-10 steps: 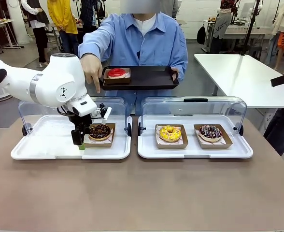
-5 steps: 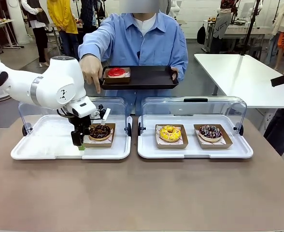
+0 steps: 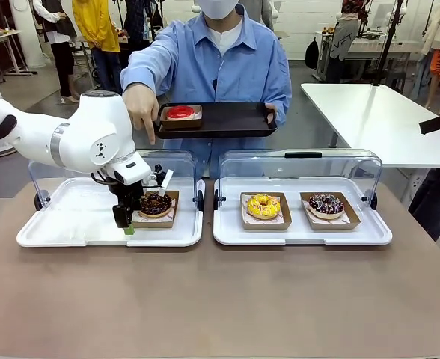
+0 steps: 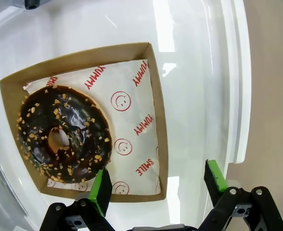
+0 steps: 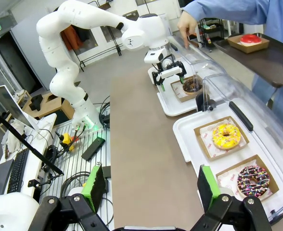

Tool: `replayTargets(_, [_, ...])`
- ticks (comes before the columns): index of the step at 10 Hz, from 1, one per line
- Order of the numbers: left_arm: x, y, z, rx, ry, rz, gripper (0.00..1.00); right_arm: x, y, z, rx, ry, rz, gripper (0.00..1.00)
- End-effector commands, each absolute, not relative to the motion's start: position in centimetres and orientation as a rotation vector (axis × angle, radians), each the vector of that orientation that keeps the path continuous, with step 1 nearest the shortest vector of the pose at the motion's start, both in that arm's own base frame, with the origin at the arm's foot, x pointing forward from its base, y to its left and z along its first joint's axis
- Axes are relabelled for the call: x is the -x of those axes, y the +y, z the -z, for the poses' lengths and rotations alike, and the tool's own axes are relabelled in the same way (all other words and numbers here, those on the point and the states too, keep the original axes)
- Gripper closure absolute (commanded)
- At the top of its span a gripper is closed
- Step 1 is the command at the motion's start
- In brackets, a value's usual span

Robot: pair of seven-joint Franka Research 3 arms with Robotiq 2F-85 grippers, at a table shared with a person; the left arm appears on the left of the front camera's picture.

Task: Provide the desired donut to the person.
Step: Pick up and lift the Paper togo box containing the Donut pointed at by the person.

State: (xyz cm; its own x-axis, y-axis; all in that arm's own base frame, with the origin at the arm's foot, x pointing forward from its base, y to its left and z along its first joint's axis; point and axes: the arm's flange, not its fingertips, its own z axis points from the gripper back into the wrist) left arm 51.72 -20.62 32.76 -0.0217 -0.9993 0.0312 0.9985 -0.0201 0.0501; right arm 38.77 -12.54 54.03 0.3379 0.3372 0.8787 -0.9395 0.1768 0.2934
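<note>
Front view: my left gripper (image 3: 129, 223) hangs low at the near edge of the chocolate donut (image 3: 155, 203) in its cardboard box (image 3: 172, 196). The left half of the white tray (image 3: 63, 241) is bare. The person (image 3: 220, 67) points a finger (image 3: 151, 134) down at that donut.

Left wrist view: the jaws are spread wide across the box's side wall, one pad (image 4: 101, 188) by the donut's rim. They pinch nothing.

Right wrist view: my right gripper (image 5: 151, 187) is spread and empty over bare tabletop (image 5: 141, 144).

Robotics lab: white arm (image 3: 93, 138), floor cables (image 5: 76, 182), keyboard (image 5: 17, 171), work table (image 3: 377, 112) in bkgd.
</note>
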Motion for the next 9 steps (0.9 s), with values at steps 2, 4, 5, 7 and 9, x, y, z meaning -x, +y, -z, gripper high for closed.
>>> replayTargets(2, [-51.9,-20.58,-31.91,-0.01,-0.051,1.604,0.0,-38.76,-12.52,-53.96,-1.001,-0.766,-1.041,0.0])
replayTargets(4, [-51.89,-20.58,-31.78,-0.002,-0.045,1.609,0.0,-38.76,-12.52,-53.96,-1.001,-0.766,-1.041,0.0])
replayTargets(5, [-51.61,-20.57,-31.6,-0.002,-0.054,1.602,0.0,-38.76,-12.52,-53.96,-1.001,-0.766,-1.041,0.0])
replayTargets(7, [-52.13,-20.64,-32.05,-0.003,-0.067,1.611,0.59,-38.76,-12.52,-53.96,-1.001,-0.766,-1.041,0.0])
replayTargets(9, [-51.63,-20.57,-32.07,0.002,-0.078,1.605,1.0,-38.76,-12.52,-53.96,-1.001,-0.766,-1.041,0.0])
